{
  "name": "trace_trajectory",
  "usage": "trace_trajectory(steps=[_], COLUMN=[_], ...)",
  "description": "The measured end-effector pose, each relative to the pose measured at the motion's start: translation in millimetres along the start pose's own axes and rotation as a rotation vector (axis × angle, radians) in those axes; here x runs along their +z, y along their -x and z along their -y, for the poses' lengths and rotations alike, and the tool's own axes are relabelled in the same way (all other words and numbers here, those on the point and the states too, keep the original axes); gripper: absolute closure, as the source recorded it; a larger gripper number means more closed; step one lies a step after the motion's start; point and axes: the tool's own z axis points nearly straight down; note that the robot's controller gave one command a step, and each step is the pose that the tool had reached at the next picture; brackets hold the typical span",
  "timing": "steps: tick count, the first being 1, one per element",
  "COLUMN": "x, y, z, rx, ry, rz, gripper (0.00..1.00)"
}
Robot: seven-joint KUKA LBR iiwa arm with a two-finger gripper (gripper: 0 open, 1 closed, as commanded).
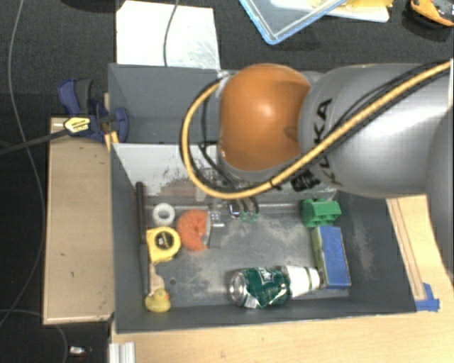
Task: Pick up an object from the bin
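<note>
Grey bin (369, 283) w/ round orange thing (191, 227) just beside claw (228, 213).

On my screen the bin (163, 92) sits among pale wooden boards, near a dark, nearly black surface (42, 57) with a fine, carpet-like grain that runs along the left side and the top of the view. A thin black cable (28, 142) crosses that surface from the left edge towards the bin. Behind the bin's back wall I see a white sheet (142, 35) lying flat, with a second dark cable (169, 35) curving down over it. Further right along the top edge lies a clear, bluish plastic tray (284, 18), partly cut off, with something yellow (369, 10) just beside it. The light looks soft and even to me.
</note>
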Motion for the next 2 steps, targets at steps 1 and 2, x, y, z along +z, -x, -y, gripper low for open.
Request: trace_trajectory(steps=[1, 2], x=[-4.3, -60.3], y=[1.3, -24.4], z=[1.0, 17.7], rx=[0.003, -0.094], ry=[0.001, 0.000], rz=[0.007, 0.004], gripper=[0.00, 0.00])
